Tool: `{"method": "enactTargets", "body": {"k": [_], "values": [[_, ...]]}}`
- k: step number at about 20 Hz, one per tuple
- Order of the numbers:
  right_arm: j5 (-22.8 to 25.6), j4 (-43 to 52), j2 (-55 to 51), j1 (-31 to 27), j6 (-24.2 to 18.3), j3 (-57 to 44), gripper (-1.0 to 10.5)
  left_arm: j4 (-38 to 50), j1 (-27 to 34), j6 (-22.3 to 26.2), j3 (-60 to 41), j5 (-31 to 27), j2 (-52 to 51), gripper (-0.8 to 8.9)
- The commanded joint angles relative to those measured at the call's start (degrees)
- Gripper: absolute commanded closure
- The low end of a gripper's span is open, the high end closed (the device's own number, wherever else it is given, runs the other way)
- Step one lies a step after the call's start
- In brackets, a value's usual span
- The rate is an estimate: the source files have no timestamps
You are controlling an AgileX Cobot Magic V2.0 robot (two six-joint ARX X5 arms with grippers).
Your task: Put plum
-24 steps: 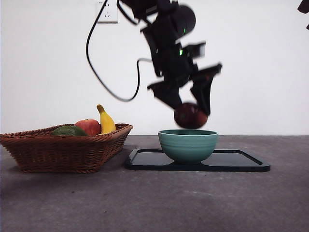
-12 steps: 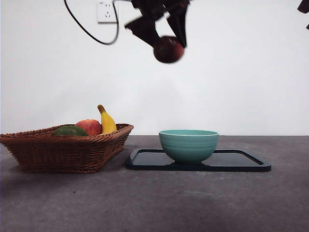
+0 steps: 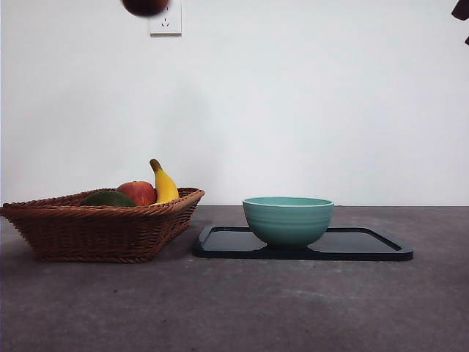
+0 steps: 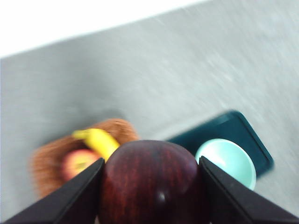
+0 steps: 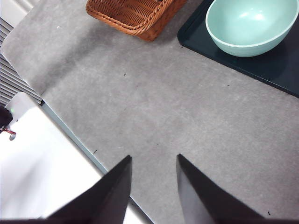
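The plum (image 4: 154,186), glossy dark maroon, sits clamped between the jaws of my left gripper (image 4: 152,162), high above the table. In the front view only the plum's underside (image 3: 144,6) shows at the top edge, above the basket's side; the gripper itself is out of that picture. Far below, the left wrist view shows the teal bowl (image 4: 226,161) and the basket (image 4: 46,163). My right gripper (image 5: 153,158) is open and empty, waiting over bare table.
A wicker basket (image 3: 95,227) on the left holds a red apple (image 3: 138,193), a banana (image 3: 164,185) and a dark green fruit (image 3: 108,199). A teal bowl (image 3: 287,218) stands on a black tray (image 3: 366,246) at centre right. The table's edge (image 5: 70,135) is near the right gripper.
The left gripper has lifted the plum from just above the bowl, up and to the left, until it has almost left the front view's top edge. The right arm has not moved.
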Motion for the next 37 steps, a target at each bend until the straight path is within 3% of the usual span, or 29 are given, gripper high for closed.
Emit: {"method": "enactTargets", "body": {"k": [1, 5, 11, 16, 22, 29, 37], "values": [[-0.07, 1.29, 0.17, 0.26, -0.31, 0.46, 7.9, -0.70, 2.16, 0.87, -2.23, 1.14, -4.48, 5.74], [-0.11, 3.69, 0.17, 0.26, -0.28, 0.46, 7.9, -0.52, 6.08, 1.88, -16.37, 4.72, -13.49, 5.74], [-0.13, 3.74, 0.17, 0.26, -0.28, 0.46, 7.9, 2.91, 6.69, 3.08, -37.66, 6.08, -22.60, 5.75], [-0.13, 3.74, 0.17, 0.26, -0.26, 0.46, 7.9, 14.10, 6.71, 2.80, -58.05, 6.60, -27.56, 5.74], [-0.13, 3.54, 0.17, 0.26, -0.22, 0.46, 7.9, 32.37, 6.69, 0.94, -74.71, 6.51, -27.54, 5.74], [-0.13, 3.58, 0.17, 0.26, -0.22, 0.46, 7.9, 52.24, 6.69, -0.85, -87.54, 2.62, -25.68, 5.75], [-0.13, 3.54, 0.17, 0.26, -0.17, 0.46, 7.9, 57.64, 6.19, -5.18, -88.02, 2.60, -16.72, 5.75]]}}
